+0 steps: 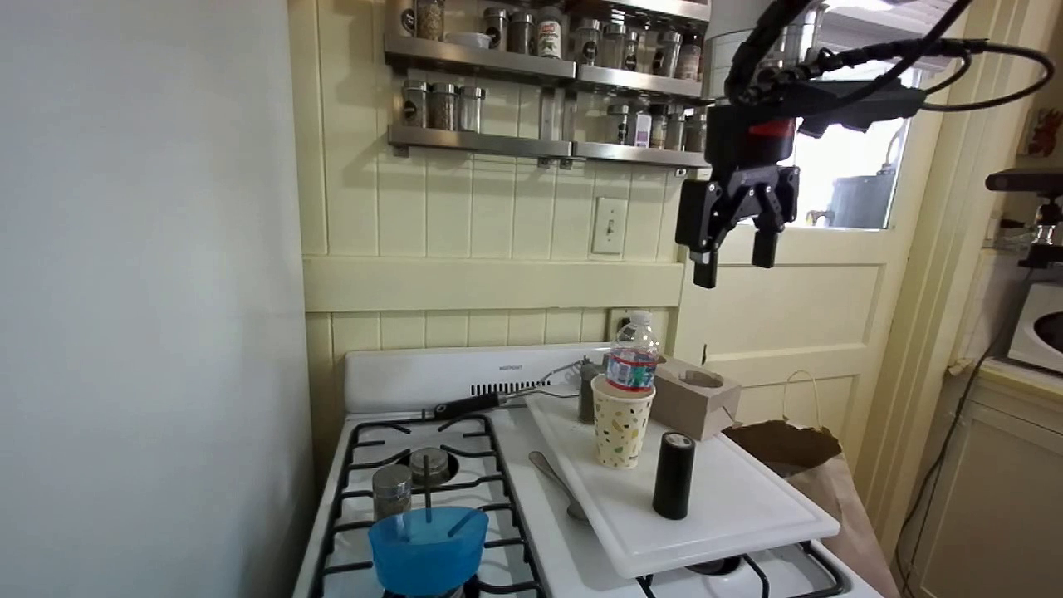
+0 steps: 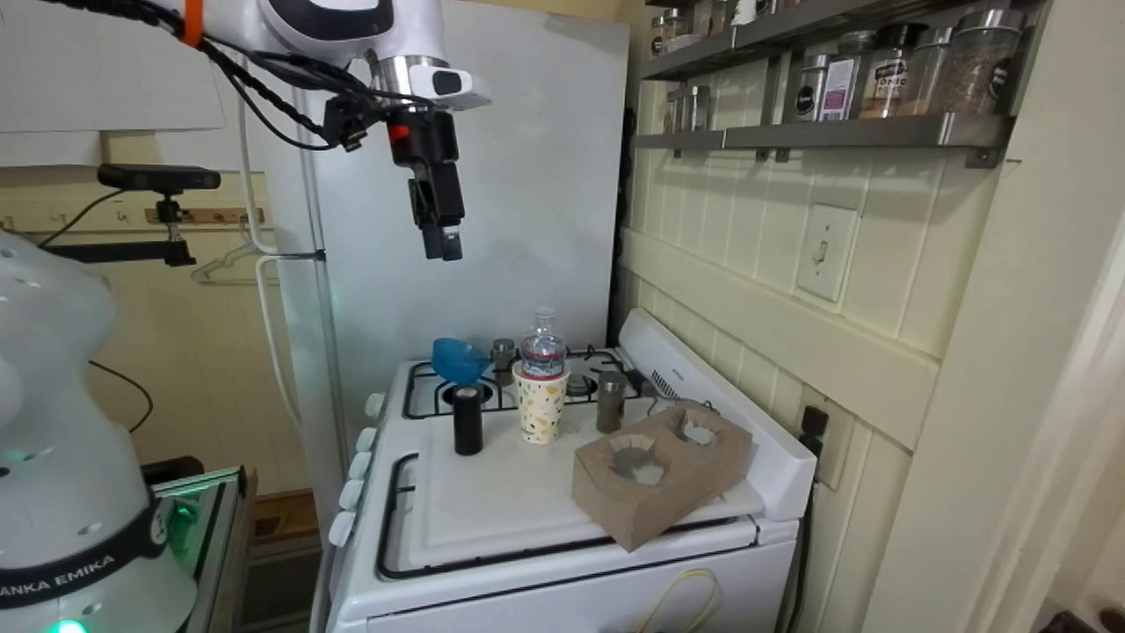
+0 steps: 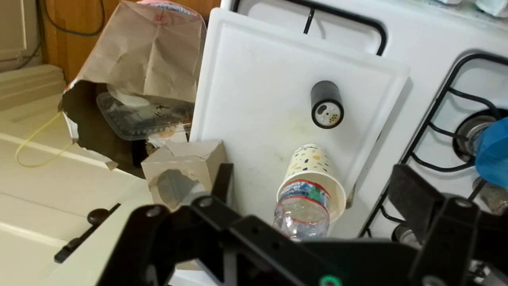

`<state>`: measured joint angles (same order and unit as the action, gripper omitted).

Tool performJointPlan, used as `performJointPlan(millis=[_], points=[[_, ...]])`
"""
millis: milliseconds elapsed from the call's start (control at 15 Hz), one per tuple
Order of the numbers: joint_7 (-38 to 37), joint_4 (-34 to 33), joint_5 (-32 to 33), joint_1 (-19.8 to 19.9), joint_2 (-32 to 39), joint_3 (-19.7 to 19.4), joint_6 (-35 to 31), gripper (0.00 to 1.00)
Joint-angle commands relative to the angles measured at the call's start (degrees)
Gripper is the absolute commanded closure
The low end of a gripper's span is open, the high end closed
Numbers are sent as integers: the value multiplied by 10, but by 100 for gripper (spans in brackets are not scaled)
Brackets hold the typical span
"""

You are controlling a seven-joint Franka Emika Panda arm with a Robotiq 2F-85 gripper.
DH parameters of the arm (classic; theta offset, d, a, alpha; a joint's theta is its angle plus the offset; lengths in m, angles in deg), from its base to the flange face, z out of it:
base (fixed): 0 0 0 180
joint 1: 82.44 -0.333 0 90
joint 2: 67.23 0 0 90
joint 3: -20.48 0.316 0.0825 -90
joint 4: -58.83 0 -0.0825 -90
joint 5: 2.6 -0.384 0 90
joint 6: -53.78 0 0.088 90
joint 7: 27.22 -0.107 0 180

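Observation:
My gripper (image 1: 735, 264) hangs high above the stove, fingers pointing down and spread wide with nothing between them. Below it, on a white cutting board (image 1: 731, 515), stands a speckled paper cup (image 1: 619, 428). A clear plastic bottle (image 1: 633, 361) with a red-edged label sits upright in that cup; its lower part is hidden by the cup wall. Beside the cup is a black cylindrical shaker (image 1: 674, 477) with holes in its top. A cardboard cup carrier (image 2: 602, 492) with two holes rests at the back of the board. In the wrist view, gripper linkage partly covers the bottle (image 3: 303, 206).
A blue bowl-shaped item (image 1: 428, 552) and a glass jar (image 1: 390, 490) are on the burner grates. A spoon (image 1: 556, 482) lies beside the board. An open paper bag (image 3: 151, 59) stands past the stove. Spice shelves (image 1: 477, 143) jut from the wall.

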<state>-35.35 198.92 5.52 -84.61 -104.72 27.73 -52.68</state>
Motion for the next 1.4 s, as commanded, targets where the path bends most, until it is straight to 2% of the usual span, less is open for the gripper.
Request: performJointPlan(millis=[0,267,600,933,1133,1333], points=[[-4,1,1,0,-2,-1,2,0],[-21,4,7,3,-2,8,-7,0],[-123,66,-33,-11,-9,47,-70,0],[-189,140,-57,-12,-31,70,-134,0],[-270,174,-57,3,-26,95,-175,0],[-373,185,-39,17,-16,137,-175,0]])
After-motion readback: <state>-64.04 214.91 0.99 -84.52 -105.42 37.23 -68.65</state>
